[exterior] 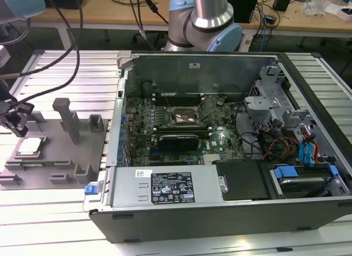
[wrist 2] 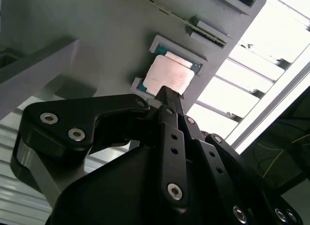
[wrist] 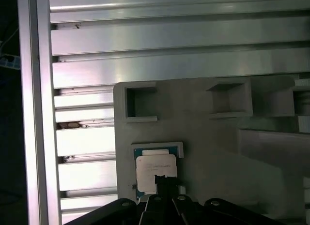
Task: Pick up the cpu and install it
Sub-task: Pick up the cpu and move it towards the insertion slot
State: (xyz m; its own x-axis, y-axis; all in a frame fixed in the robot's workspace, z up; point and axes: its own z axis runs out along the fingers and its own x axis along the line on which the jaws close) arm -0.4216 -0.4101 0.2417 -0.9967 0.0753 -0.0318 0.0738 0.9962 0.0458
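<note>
Slatted metal table (exterior: 55, 223), grey tray (exterior: 55, 157) holding cpu (wrist: 154, 167), claw (wrist: 163, 180) clenched empty above.

The chip (exterior: 29, 147) sits in the tray (exterior: 55, 152) on the counter (exterior: 49, 225). The hand (exterior: 21, 132) hangs over it. The open computer (exterior: 220, 140) lies to the exterior view's right.

Surface (exterior: 49, 223): ribbed aluminium slats, silver | Item 1: grey plastic tray (exterior: 60, 154) with upright blocks, flat on the slats, exterior view's left | Item 2: open computer case (exterior: 247, 217), lying on its side, exterior view's right, just beside the tray
</note>
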